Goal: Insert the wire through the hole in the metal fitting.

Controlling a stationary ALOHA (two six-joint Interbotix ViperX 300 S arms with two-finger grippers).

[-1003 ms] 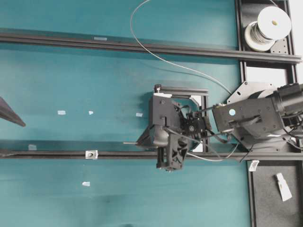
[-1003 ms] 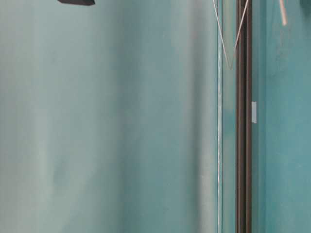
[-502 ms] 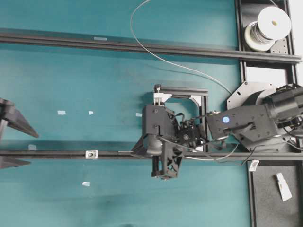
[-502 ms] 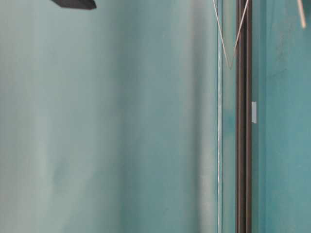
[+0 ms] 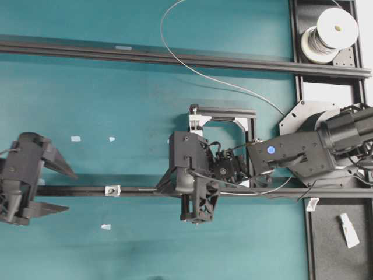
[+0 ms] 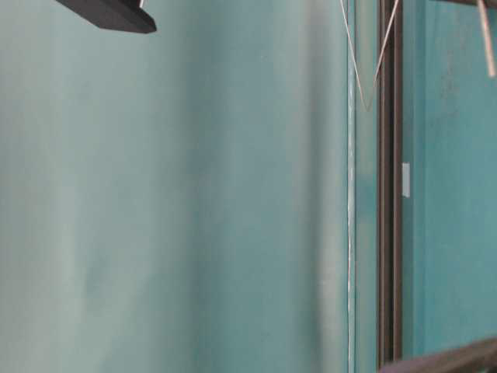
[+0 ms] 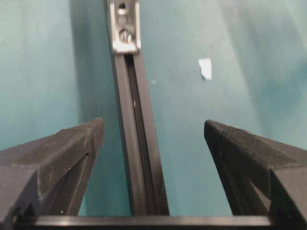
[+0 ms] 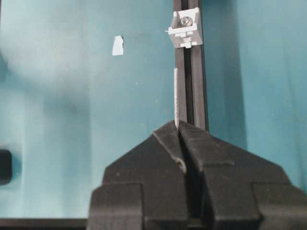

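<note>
The metal fitting point(image 5: 111, 190) is a small silvery block on the lower black rail point(image 5: 134, 190). My right gripper point(image 5: 158, 188) hovers over that rail, to the right of the fitting, shut on the wire point(image 5: 175, 11). In the right wrist view a short straight end of the wire point(image 8: 176, 96) sticks out of the right gripper point(image 8: 178, 126) and points at the fitting point(image 8: 187, 28), stopping short of it. My left gripper point(image 5: 71, 191) stands open to the fitting's left, astride the rail. The left wrist view shows the fitting point(image 7: 125, 28) ahead of the open left gripper point(image 7: 153, 129), with only the rail point(image 7: 139, 143) between the fingers.
The wire runs from a spool point(image 5: 329, 32) at the back right and loops across the upper rail point(image 5: 87, 51). A white bracket with a black clamp point(image 5: 201, 119) stands behind the right gripper. Small white tape scraps point(image 5: 76, 139) lie on the teal mat.
My left gripper has come in from the left edge and moved right along the rail towards the fitting. The right gripper has carried the wire end left, closer to the fitting.
</note>
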